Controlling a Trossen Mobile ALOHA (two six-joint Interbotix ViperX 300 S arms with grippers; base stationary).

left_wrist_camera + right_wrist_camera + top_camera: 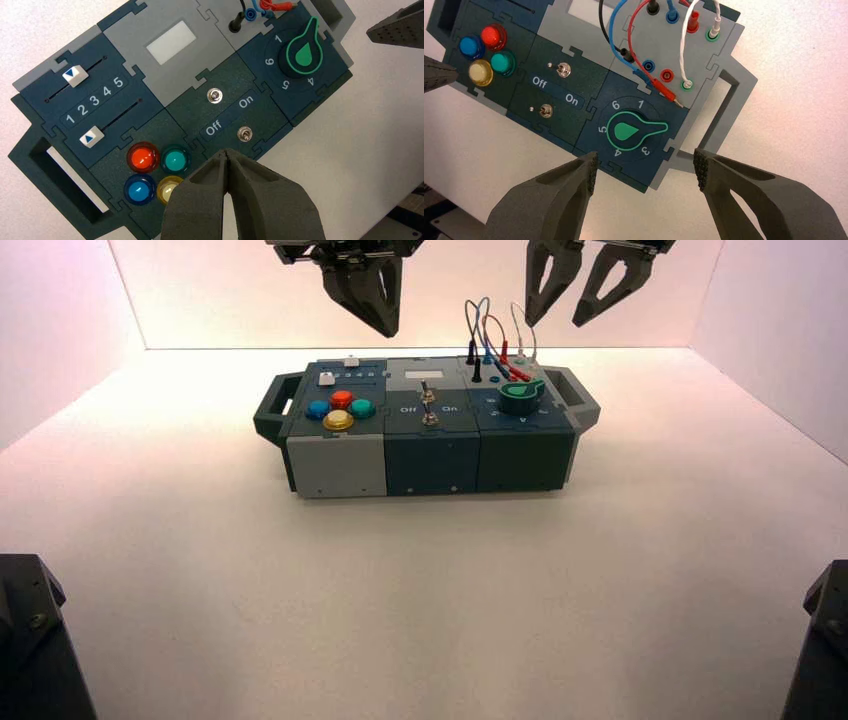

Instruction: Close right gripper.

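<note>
While my right gripper [598, 288] hangs above the far right end of the box [430, 445], its two fingers [569, 187] stand spread wide apart with nothing between them. Seen from the right wrist, the gap between the fingertips frames the box's near right edge, just beside the green knob [630, 131], whose pointer aims between the numerals 1 and 3. Beyond the knob, black and white wires [684, 45] loop between sockets, and the red and blue wires each have a loose end. My left gripper [368, 290] hangs near the front edge of the box, just left of its middle, fingers pressed together, to the right of the four coloured buttons [155, 172]. The box rests on the white bench [420, 590].
</note>
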